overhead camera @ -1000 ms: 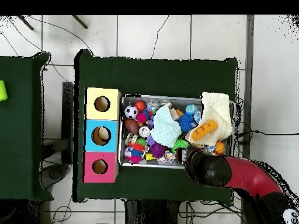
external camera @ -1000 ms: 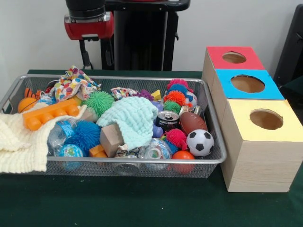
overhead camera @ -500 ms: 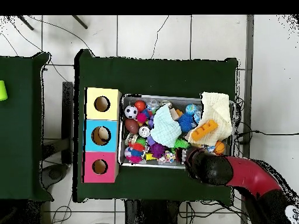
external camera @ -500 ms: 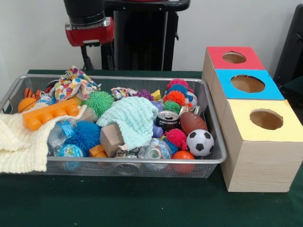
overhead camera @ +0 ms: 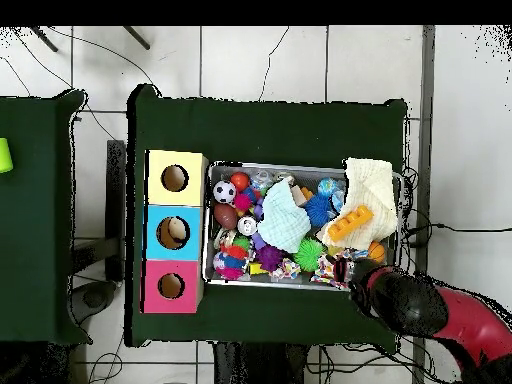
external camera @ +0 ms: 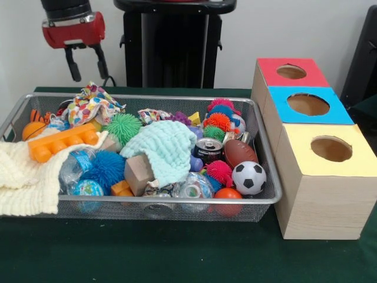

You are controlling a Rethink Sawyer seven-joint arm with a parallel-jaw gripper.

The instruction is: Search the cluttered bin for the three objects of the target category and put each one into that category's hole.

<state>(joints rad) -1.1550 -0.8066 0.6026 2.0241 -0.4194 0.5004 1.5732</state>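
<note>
The wire mesh bin (external camera: 266, 171) is packed with clutter: a soccer ball (external camera: 248, 177), a brown football (external camera: 240, 152), a soda can (external camera: 207, 150), several spiky balls such as the green one (external camera: 123, 127) and the blue one (external camera: 106, 167), a wooden block (external camera: 138, 173) and an orange brick (external camera: 62, 141). My gripper (external camera: 86, 66) hangs open and empty above the bin's far left corner, over the patterned cloth (external camera: 91, 103). From overhead the arm's head (overhead camera: 400, 300) hides the gripper, beside the bin (overhead camera: 300, 166).
Three hole boxes stand in a row right of the bin: red (external camera: 291, 72), blue (external camera: 308, 104), yellow (external camera: 331, 148). A mint cloth (external camera: 168, 147) covers the bin's middle. A cream cloth (external camera: 23, 177) drapes over its left rim. An orange ball (external camera: 32, 130) lies at the far left.
The gripper has swung left in the front view, toward the bin's far left corner, still open and empty. Nothing in the bin has moved.
</note>
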